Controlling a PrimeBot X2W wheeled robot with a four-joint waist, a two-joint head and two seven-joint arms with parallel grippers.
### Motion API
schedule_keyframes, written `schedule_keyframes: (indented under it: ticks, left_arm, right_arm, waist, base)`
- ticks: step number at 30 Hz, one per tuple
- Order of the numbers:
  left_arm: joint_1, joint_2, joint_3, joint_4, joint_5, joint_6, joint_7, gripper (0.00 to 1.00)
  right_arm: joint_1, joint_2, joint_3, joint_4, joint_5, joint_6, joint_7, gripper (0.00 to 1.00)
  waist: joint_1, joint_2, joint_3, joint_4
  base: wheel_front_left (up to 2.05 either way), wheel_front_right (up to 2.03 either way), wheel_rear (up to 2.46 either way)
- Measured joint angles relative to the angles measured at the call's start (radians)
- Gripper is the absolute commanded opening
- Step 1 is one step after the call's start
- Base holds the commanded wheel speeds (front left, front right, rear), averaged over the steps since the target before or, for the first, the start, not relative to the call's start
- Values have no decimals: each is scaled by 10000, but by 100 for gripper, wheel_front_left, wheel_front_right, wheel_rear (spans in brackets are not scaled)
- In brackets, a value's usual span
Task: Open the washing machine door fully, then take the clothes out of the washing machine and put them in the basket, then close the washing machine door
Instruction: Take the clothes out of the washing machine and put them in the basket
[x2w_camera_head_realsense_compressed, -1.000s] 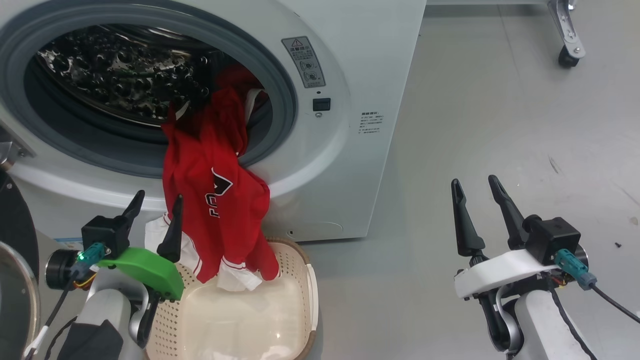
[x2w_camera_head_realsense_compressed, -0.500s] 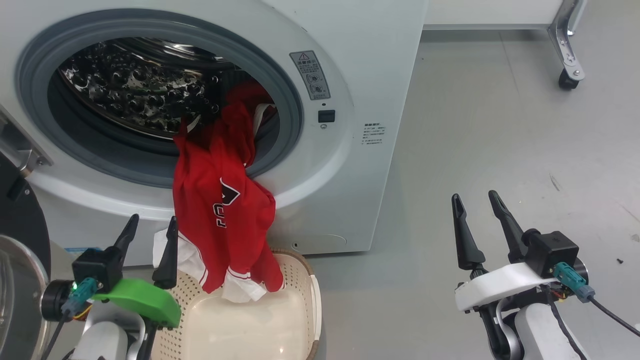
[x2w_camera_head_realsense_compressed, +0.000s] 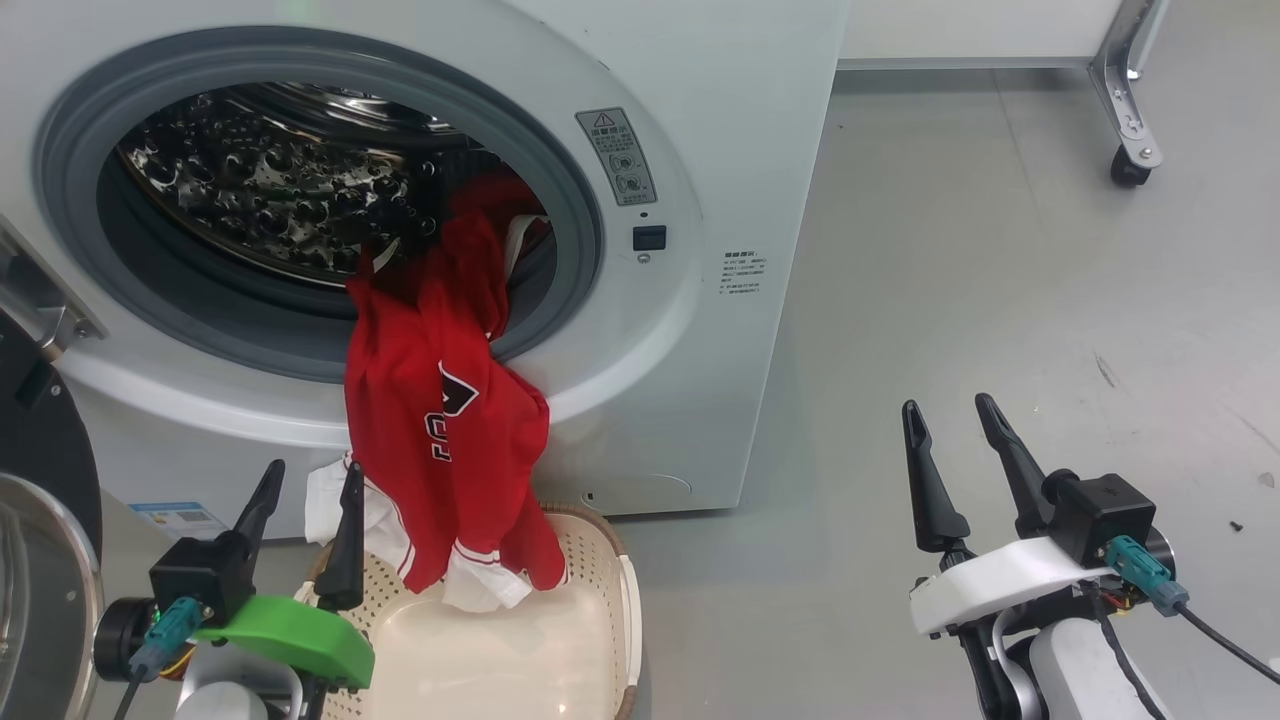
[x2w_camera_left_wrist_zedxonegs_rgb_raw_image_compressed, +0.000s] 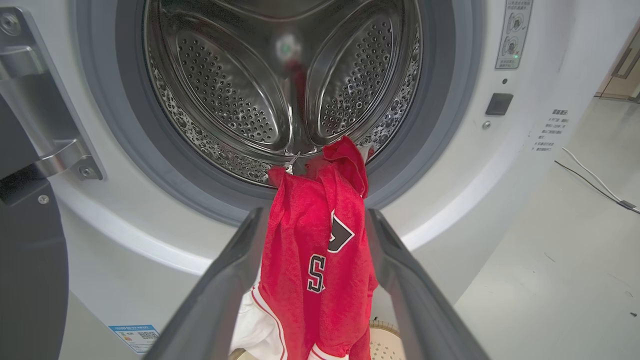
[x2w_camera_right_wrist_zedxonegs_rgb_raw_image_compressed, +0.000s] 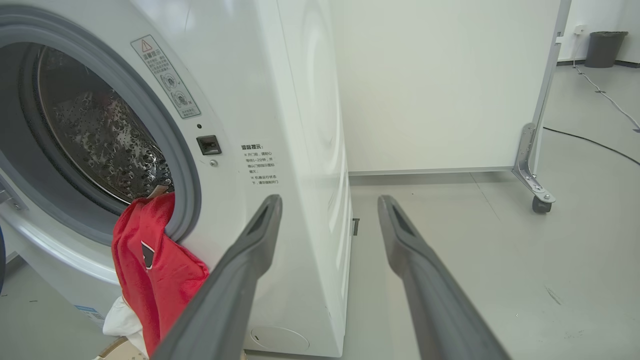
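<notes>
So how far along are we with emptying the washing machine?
Done: the washing machine door stands swung open at the left. In hand: the red clothes hang out of the drum, lower end in the basket; the left gripper is open beside them, the right gripper open and empty. Left: get the clothes fully into the basket, then close the door.

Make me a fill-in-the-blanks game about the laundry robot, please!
The clothes hanging out of the washing machine are mostly ____.
Their lower end reaches into the cream ____.
The washing machine door stands ____.
The left gripper and right gripper both hold ____.
Missing words: red; basket; open; nothing.
</notes>
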Motion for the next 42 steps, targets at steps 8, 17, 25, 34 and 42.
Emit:
schedule_keyframes:
  ticks: [8,17,25,34,42]
  left_arm:
    - [174,-25,75,-362,17,8,0,100]
    - [446,-69,119,-531,113,8,0,100]
    - [584,-148,148,-683,173,8,0,100]
    - [665,-194,163,-765,186,8,0,100]
    - [676,-203,180,-895,190,8,0,100]
  right_arm:
    - [0,0,17,-2,-2,4,0,100]
    - [8,0,56,4,-2,75,0,100]
    - [29,2,79,4,-2,77,0,100]
    - [158,2,77,2,-2,77,0,100]
    - [166,2,77,-2,-2,79,0,100]
  waist:
    - [0,0,-18,-31]
    - [0,0,-49,-69]
    - [0,0,-80,-107]
    - [0,0,-111,-136]
    - [0,0,-94,-149]
  base:
    - [0,0,0]
    - [0,0,0]
    - [0,0,0]
    - [0,0,0]
    - [0,0,0]
